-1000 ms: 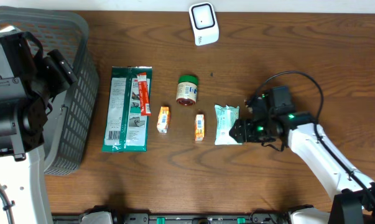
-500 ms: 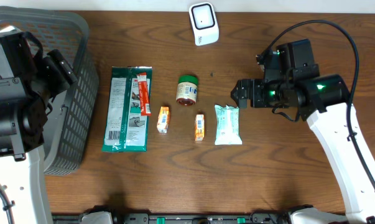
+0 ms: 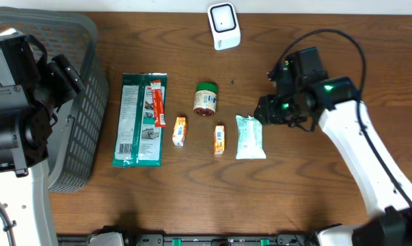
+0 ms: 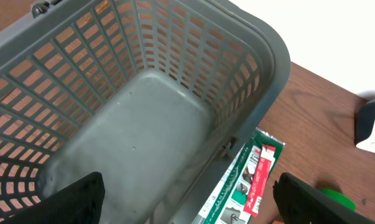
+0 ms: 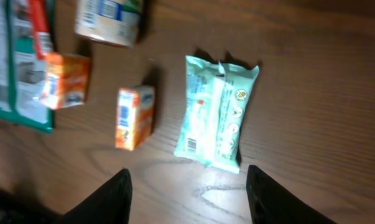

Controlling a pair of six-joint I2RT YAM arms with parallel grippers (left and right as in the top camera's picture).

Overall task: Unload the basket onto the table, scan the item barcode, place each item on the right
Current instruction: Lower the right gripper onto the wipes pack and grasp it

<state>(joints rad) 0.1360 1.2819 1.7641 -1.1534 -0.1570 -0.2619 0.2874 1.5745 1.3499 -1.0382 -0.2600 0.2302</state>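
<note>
- At the right half of the tabletop, the right arm bends in toward the row of goods, and the right jaws hang close by the far right corner of the wipes pack
- right jaws: parted to a middling gap and holding nothing; in the wrist view both dark fingers frame bare wood, with the pack lying flat beyond them, untouched
- wipes pack: pale green, flat on the wood at the right end of the row; there is small dark print at one corner, too blurred to read
- scanner: white, at the far edge of the tabletop, well apart from the pack
- row beside the pack: the nearer orange box, then the farther orange box, with a green-lidded jar lying behind them
- green packet: large and flat, next to the basket, with a red sachet on its right edge
- left arm: over the grey basket; the left jaws are spread wide and empty, looking down into the basket's bare floor
</note>
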